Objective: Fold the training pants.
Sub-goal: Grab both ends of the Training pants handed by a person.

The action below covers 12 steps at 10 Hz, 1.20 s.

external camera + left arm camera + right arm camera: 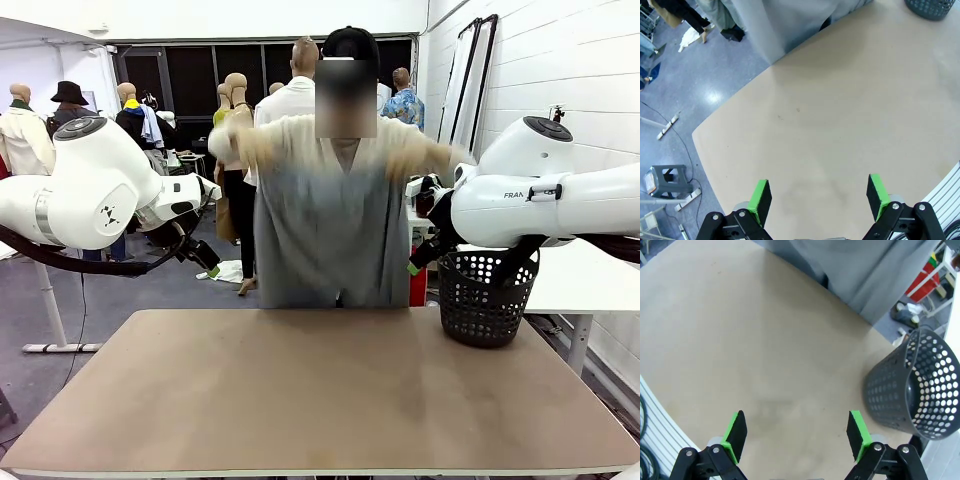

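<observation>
A person at the far side of the table holds up the light grey training pants (320, 235) by the top, arms spread and blurred, with the hem hanging to the table's far edge. The same grey cloth (790, 20) hangs at the top of the left wrist view, and the cloth (875, 270) hangs likewise in the right wrist view. My left gripper (208, 264) hovers off the table's left far corner, and its green pads (760, 197) stand wide apart with nothing between them. My right gripper (418, 262) hangs beside the basket, open and empty, over bare tabletop (797, 435).
A dark perforated basket (488, 300) stands on the table's far right corner, close under my right arm; the basket (920, 390) sits at the right of the right wrist view. The tan tabletop (300, 390) lies bare between the arms. A white side table (590, 275) is at the right.
</observation>
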Tool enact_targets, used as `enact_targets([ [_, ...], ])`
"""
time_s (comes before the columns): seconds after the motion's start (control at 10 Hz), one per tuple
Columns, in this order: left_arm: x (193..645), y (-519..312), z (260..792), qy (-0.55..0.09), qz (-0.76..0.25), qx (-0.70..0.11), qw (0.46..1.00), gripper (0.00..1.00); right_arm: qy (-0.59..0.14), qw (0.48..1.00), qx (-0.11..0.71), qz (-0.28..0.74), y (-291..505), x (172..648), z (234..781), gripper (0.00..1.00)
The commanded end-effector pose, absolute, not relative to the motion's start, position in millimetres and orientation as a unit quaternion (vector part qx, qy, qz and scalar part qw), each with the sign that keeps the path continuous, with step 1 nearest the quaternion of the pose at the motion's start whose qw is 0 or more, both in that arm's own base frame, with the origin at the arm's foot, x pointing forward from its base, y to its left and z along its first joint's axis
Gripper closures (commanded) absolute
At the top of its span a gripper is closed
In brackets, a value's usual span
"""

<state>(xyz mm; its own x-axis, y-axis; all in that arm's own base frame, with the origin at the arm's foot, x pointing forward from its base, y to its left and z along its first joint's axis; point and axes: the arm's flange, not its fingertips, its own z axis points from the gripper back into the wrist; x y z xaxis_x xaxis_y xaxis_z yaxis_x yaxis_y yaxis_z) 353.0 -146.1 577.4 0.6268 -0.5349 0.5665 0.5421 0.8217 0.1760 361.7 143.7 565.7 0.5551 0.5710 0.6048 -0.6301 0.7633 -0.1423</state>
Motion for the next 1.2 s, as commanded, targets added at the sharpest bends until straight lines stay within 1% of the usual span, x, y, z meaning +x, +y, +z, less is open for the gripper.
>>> enact_targets([
  [0.0,353.1,-145.0,576.8,-0.31,-0.301,-0.008,0.902,0.0,-0.326,0.881,0.045,0.341,143.6,361.8,565.5,0.0],
  [1.1,353.1,-145.0,576.8,-0.31,-0.301,-0.008,0.902,0.0,-0.326,0.881,0.045,0.341,143.6,361.8,565.5,0.0],
])
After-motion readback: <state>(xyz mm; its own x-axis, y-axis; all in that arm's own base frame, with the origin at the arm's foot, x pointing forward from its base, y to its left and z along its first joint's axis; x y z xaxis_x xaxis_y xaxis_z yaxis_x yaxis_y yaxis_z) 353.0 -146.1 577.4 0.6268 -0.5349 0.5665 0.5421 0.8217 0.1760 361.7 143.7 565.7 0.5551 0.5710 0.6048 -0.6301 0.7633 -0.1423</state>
